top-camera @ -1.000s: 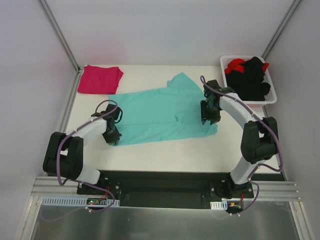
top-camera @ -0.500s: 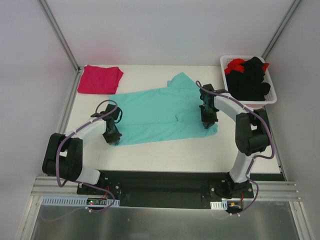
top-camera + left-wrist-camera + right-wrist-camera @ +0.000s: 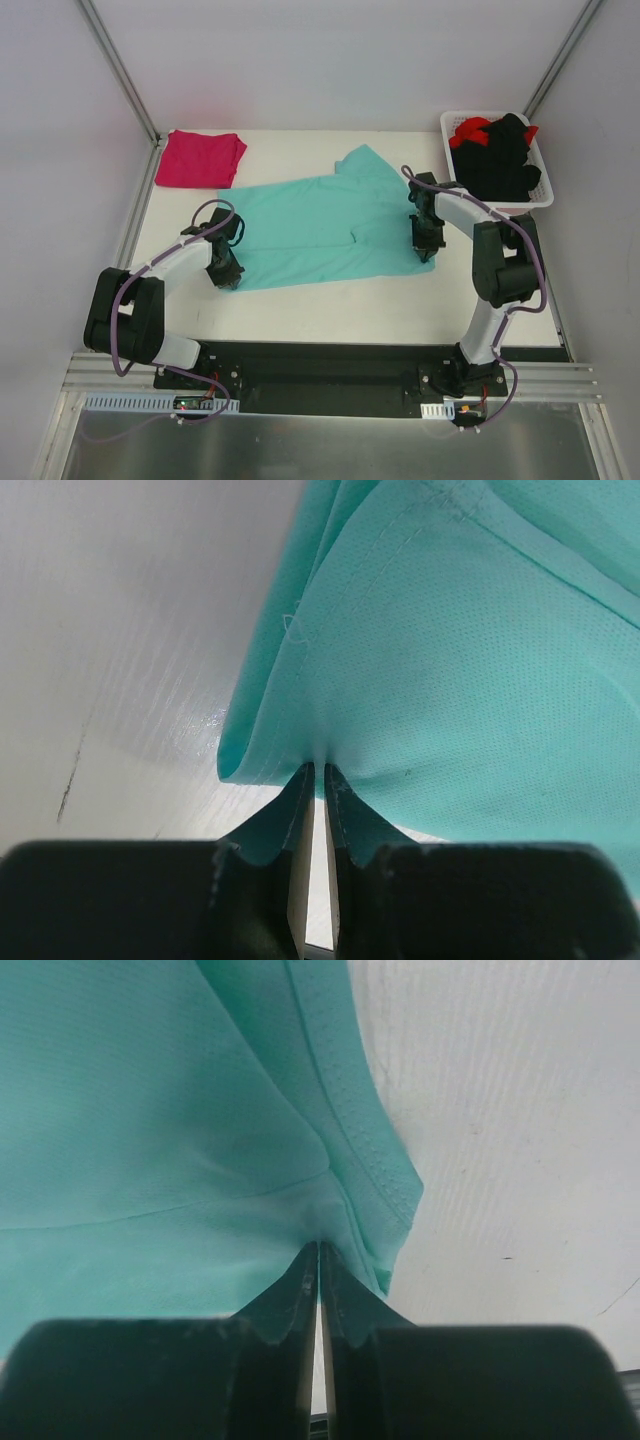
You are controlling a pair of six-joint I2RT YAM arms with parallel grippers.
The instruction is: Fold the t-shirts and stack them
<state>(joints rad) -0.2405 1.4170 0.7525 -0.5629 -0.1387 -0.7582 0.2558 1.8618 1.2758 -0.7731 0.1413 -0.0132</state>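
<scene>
The right gripper [image 3: 427,248] has come a little nearer and to the right, and its jaws, half open a second ago, are now almost together. The left gripper [image 3: 226,274] has not moved.

In the right wrist view the fingers [image 3: 290,1290] pinch the hemmed near right corner of the teal shirt [image 3: 150,1110]. In the left wrist view the fingers [image 3: 285,815] are also nearly closed, and they pinch a folded edge at the shirt's near left corner.

The shirt lies spread flat across the middle of the table [image 3: 350,300]. A bare strip of table is between its near hem and the arm bases, and one sleeve points to the far side.

A folded pink shirt [image 3: 200,158] lies at the far left corner, just beside the teal one. At the far right stands a white basket [image 3: 449,124] with black and red garments [image 3: 500,155].
</scene>
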